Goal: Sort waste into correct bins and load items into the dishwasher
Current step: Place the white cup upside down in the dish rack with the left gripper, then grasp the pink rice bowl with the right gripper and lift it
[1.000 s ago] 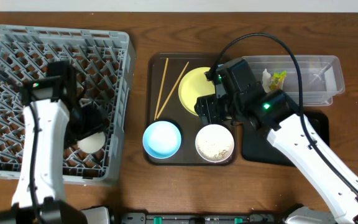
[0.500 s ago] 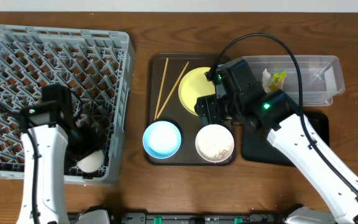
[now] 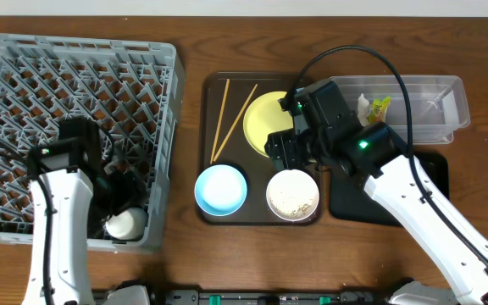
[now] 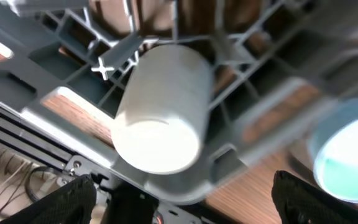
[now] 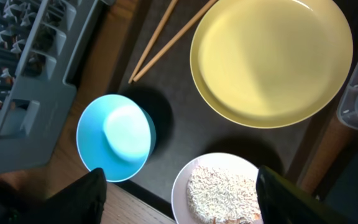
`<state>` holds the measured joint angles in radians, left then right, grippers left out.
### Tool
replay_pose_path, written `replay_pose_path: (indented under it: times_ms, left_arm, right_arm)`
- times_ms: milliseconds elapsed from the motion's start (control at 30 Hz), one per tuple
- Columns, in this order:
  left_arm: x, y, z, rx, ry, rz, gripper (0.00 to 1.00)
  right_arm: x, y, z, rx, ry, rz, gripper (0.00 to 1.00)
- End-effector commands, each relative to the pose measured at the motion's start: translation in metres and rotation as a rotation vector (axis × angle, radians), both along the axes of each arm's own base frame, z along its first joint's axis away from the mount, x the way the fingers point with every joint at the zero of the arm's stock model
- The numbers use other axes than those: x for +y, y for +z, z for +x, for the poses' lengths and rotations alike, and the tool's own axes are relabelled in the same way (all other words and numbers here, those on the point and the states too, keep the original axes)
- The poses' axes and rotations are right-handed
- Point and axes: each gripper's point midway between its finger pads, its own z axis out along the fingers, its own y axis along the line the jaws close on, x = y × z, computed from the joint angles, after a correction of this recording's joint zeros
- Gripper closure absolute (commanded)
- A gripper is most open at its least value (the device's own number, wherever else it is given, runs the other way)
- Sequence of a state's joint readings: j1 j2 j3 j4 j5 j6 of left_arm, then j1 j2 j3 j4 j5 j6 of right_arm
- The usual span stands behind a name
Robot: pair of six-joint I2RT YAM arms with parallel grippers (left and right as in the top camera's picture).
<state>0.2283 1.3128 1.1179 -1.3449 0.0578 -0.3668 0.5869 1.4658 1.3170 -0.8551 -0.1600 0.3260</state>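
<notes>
The grey dish rack [image 3: 74, 76] fills the left side. A white cup [image 3: 125, 224] lies on its side in the rack's front right corner and also shows in the left wrist view [image 4: 160, 115]. My left gripper [image 3: 115, 186] [image 4: 185, 208] is open and empty just above the cup. My right gripper [image 3: 288, 151] [image 5: 185, 202] is open and empty above the brown tray. Below it are the yellow plate [image 5: 272, 59], the light-blue bowl [image 5: 117, 137], the white bowl with rice crumbs [image 5: 222, 190] and two chopsticks [image 5: 166, 40]. The snack wrapper [image 3: 378, 106] and a paper scrap [image 3: 435, 102] lie in the clear tub [image 3: 413, 127].
The dark brown serving tray [image 3: 213, 152] holds the dishes at the table's centre. The black tray [image 3: 426, 169] lies front right, mostly under my right arm. The rack's wall [image 5: 23, 81] stands close to the left of the brown tray.
My left arm has moved toward the table's front. The white cup went with it to the rack's front corner and now lies free of the fingers. The right arm has not moved.
</notes>
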Motion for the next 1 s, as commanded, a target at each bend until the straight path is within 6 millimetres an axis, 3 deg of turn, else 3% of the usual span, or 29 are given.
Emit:
replay_pose_path:
  times_ms: [0,33,167,300,467,500,600,800,967]
  left_arm:
    - [-0.003,0.046,0.025,-0.146,-0.047,-0.021,0.09]
    - [-0.008,0.07,0.036,-0.231,-0.091,-0.045,0.09]
    - [-0.038,0.128,0.06,-0.483,-0.284,-0.163,0.09]
    - [-0.055,0.167,0.06,-0.644,-0.393,-0.191,0.08]
    - [-0.058,0.183,0.047,-0.718,-0.421,-0.154,0.08]
    - [-0.058,0.185,0.045,-0.726,-0.423,-0.15,0.02]
    - [-0.059,0.189,0.041,-0.746,-0.427,-0.14,0.0]
    - [-0.059,0.19,0.04,-0.748,-0.427,-0.137,0.02]
    - [-0.059,0.19,0.04,-0.747,-0.427,-0.137,0.02]
  right_arm:
    - [0.005,0.001,-0.003,-0.01,0.043,-0.005,0.32]
    - [0.01,-0.003,-0.006,0.0,0.075,-0.006,0.36]
    - [0.018,-0.03,-0.008,0.076,0.083,-0.041,0.36]
    - [0.025,-0.059,0.01,0.12,0.026,-0.044,0.39]
    - [0.039,-0.091,0.028,0.095,0.099,-0.068,0.42]
    - [0.043,-0.095,0.032,0.081,0.116,-0.07,0.42]
    - [0.051,-0.107,0.04,0.065,0.127,-0.065,0.42]
    - [0.041,-0.112,0.026,0.135,0.111,-0.098,0.43]
    - [0.03,-0.103,0.005,0.192,0.12,-0.121,0.42]
